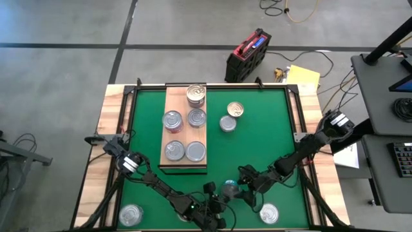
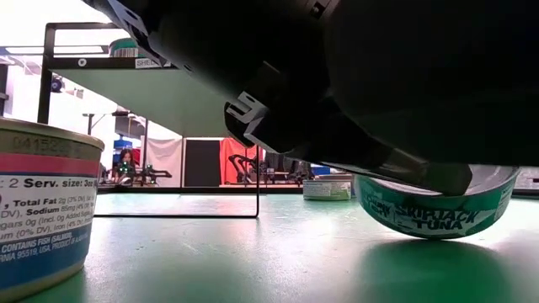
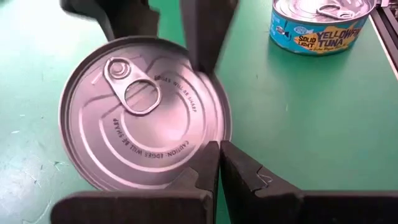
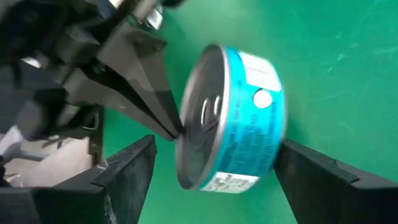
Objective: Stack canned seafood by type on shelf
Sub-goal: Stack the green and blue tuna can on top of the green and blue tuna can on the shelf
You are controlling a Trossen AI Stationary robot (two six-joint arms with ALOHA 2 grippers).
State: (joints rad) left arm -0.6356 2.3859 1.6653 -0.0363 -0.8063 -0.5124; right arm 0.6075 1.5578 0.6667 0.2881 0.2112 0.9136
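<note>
the right pincer [image 1: 233,189] sits low over the near middle of the green mat [image 1: 257,138], its fingers [image 4: 124,171] spread wide on either side of a teal tin [image 4: 233,118]. the tin lies between them with a gap showing on one side only, so nothing is clamped; in the low view this tin [image 2: 434,206] looks tipped, one edge off the mat, and its label reads skipjack tuna.

the left pincer [image 1: 209,196] is just beside the right one, on its left, with its fingers [image 3: 208,168] pressed together and nothing between them. their closed tips reach the lid side of the teal tin [image 3: 146,118], at or against its rim; whether they actually touch it cannot be told.

just beyond the right pincer toward the near right corner lies a silver-lidded tin [image 1: 269,212], labelled yellowfin tuna in the left wrist view [image 3: 320,25]. another tin [image 1: 131,214] lies well to the left of both pincers, near the left corner.

the shelf [image 1: 177,102] is well ahead of the pincers, on the far left part of the mat, carrying five tins [image 1: 185,134] in two columns. two loose tins [image 1: 231,116] lie on the mat just to its right, ahead of the right pincer.
</note>
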